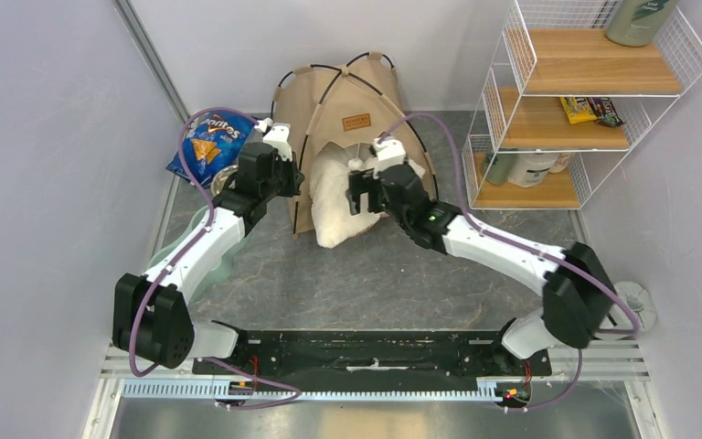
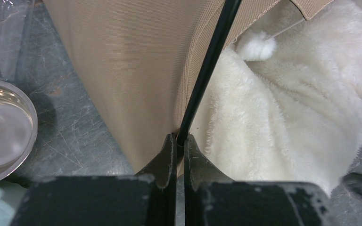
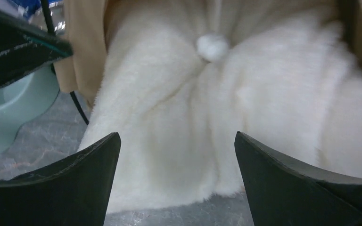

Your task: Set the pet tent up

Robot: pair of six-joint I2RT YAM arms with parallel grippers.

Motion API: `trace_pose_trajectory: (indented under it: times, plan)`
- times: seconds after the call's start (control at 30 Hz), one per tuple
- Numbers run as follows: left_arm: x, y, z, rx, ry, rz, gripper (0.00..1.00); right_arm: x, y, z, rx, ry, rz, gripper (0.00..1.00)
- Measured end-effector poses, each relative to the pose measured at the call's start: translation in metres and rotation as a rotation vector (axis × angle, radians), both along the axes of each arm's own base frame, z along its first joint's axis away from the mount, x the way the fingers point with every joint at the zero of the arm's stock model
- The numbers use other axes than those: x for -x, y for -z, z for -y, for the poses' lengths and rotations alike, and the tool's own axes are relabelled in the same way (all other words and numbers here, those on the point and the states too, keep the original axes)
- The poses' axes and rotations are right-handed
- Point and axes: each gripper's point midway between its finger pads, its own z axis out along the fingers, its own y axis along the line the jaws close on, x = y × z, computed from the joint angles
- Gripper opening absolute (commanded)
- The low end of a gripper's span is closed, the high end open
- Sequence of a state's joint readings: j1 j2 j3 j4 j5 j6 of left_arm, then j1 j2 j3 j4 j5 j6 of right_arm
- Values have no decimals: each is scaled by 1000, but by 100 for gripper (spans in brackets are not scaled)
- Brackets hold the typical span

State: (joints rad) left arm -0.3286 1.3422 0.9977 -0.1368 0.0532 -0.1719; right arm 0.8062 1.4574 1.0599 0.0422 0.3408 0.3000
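The tan pet tent (image 1: 343, 96) stands domed at the back of the table, with black poles and a brown label over its arched doorway. A fluffy white pillow (image 1: 340, 203) hangs half out of that doorway. My left gripper (image 2: 180, 139) is shut on a black pole (image 2: 206, 68) at the tent's front left corner, beside the tan fabric (image 2: 136, 61). My right gripper (image 3: 177, 137) is open just in front of the pillow (image 3: 207, 108), nothing between its fingers. In the top view it hovers over the pillow at the doorway (image 1: 360, 187).
A blue chip bag (image 1: 208, 142) lies left of the tent. A metal bowl (image 2: 2, 132) and a pale green dish (image 3: 21, 110) sit by the left arm. A white wire shelf (image 1: 585, 101) with bottles and snacks stands at the back right. Grey walls close in both sides.
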Motion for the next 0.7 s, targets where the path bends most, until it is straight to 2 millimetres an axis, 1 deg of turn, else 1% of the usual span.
trace_pose_trajectory:
  times: [0.1, 0.17, 0.3, 0.33, 0.4, 0.47, 0.53, 0.57, 0.7]
  plan:
    - [0, 0, 0, 0, -1, 0, 2, -7, 17, -28, 63, -93, -27, 97]
    - [0, 0, 0, -1, -2, 1, 2, -13, 35, -47, 115, -146, -51, 97]
    - [0, 0, -1, -2, -4, 1, 2, -28, 72, -69, 215, -196, -101, 97]
    - [0, 0, -1, -3, -5, 0, 2, -33, 82, -73, 234, -203, -109, 90]
    - [0, 0, -1, -3, -5, -1, 2, -37, 102, -78, 268, -211, -125, 68]
    - [0, 0, -1, -3, -5, -1, 2, -38, 120, -78, 296, -218, -142, 33]
    - [0, 1, -1, -3, -4, -2, 2, -40, 129, -80, 297, -220, -140, 9]
    - [0, 1, -1, -3, -4, -2, 2, -41, 131, -82, 284, -215, -137, 0]
    - [0, 1, -1, -3, -4, -2, 2, -44, 131, -86, 233, -197, -114, 0]
